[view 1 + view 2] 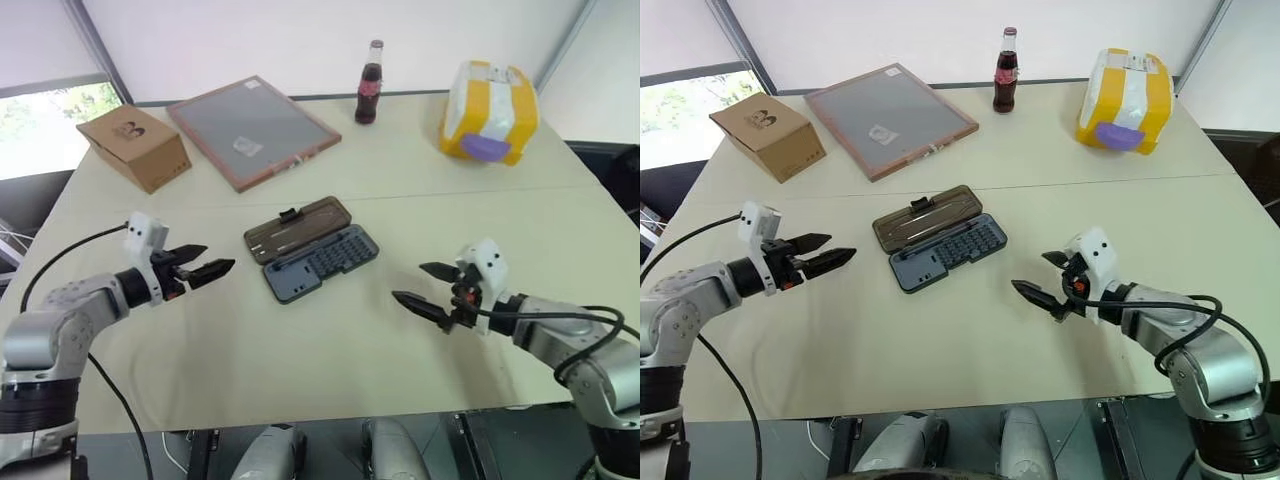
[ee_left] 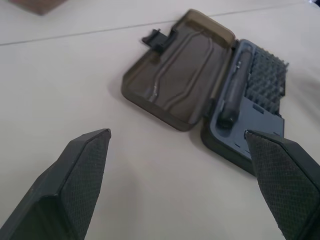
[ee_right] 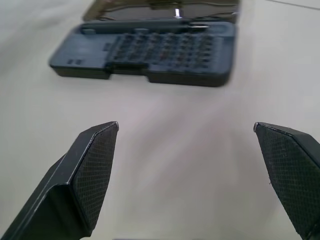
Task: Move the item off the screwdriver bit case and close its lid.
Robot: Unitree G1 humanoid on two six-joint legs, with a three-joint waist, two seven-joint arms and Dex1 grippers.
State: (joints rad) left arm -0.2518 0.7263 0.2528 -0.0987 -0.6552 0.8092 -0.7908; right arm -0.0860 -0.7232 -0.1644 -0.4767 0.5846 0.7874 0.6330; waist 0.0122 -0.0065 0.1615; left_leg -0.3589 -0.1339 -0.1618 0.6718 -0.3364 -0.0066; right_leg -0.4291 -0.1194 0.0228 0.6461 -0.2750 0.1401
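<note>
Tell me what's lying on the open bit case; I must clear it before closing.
Nothing loose lies on the screwdriver bit case: rows of bits and a driver handle sit in its base. The lid lies open, flat, bare. Underneath is hidden.

A brown box [image 1: 135, 146] sits at ten o'clock on the table [image 1: 330, 350]. Just beside it lies a flat grey board [image 1: 252, 129] with a pink frame. A dark bottle [image 1: 370, 84] stands at twelve o'clock. A yellow and white pack [image 1: 488, 111] sits at two o'clock.
</note>
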